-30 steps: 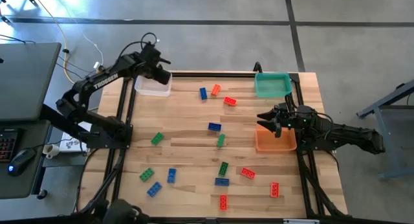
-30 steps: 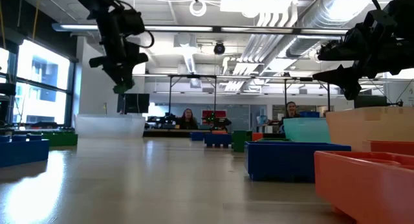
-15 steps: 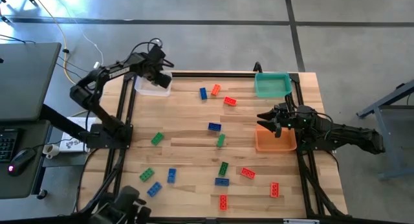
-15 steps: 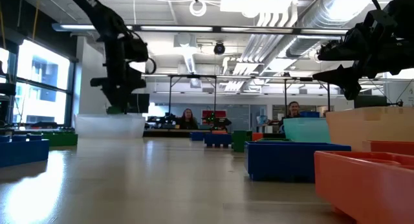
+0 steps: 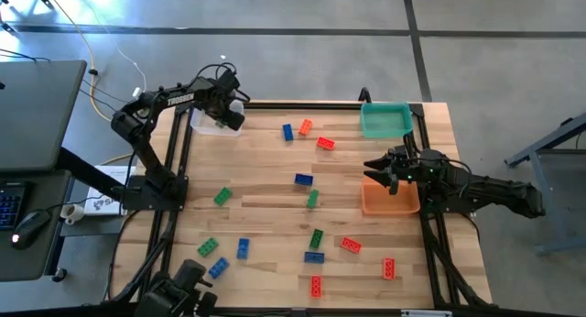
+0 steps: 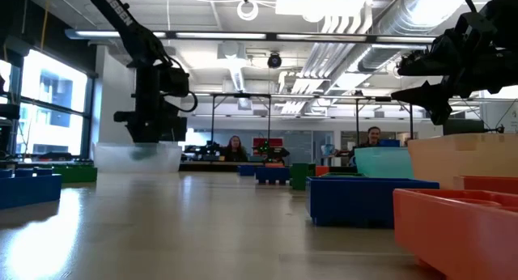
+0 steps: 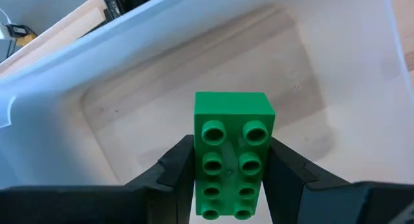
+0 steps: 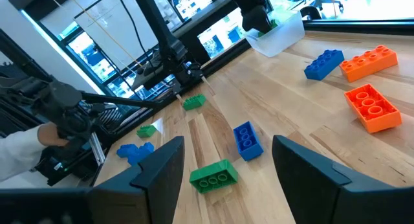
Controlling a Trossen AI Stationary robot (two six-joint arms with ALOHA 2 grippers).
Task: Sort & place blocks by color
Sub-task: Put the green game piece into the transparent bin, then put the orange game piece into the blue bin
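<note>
My left gripper (image 5: 228, 113) is at the table's far left corner, lowered into the clear tray (image 5: 211, 126), and it is shut on a green block (image 7: 233, 153). The left wrist view shows the tray's floor (image 7: 194, 88) right behind the block. In the low view the left gripper (image 6: 150, 140) ends at the tray's rim. My right gripper (image 5: 376, 170) hovers open over the orange tray (image 5: 392, 201) at the table's right edge. Several red, green and blue blocks lie flat across the table, such as a blue one (image 5: 303, 180) and a green one (image 5: 222, 196). My left gripper pinches the green block between its two fingers (image 7: 178, 169), one on each long side (image 7: 197, 166). The fingers point down from above into the clear tray. The block's far end sticks out past the fingertips, studs toward the wrist camera. Whether it touches the tray's floor, I cannot tell.
A teal tray (image 5: 385, 120) stands at the far right corner, just beyond the orange tray. Loose blocks cluster near the table's near edge (image 5: 314, 256) and at the far middle (image 5: 306, 127). A blue block and two green ones lie between these groups. People sit in the room behind the table (image 6: 235, 147).
My left gripper has moved down with the green block, from well above the clear tray to its rim, and the arm has swung a little toward the far edge. The right arm and the blocks on the table have kept still.
</note>
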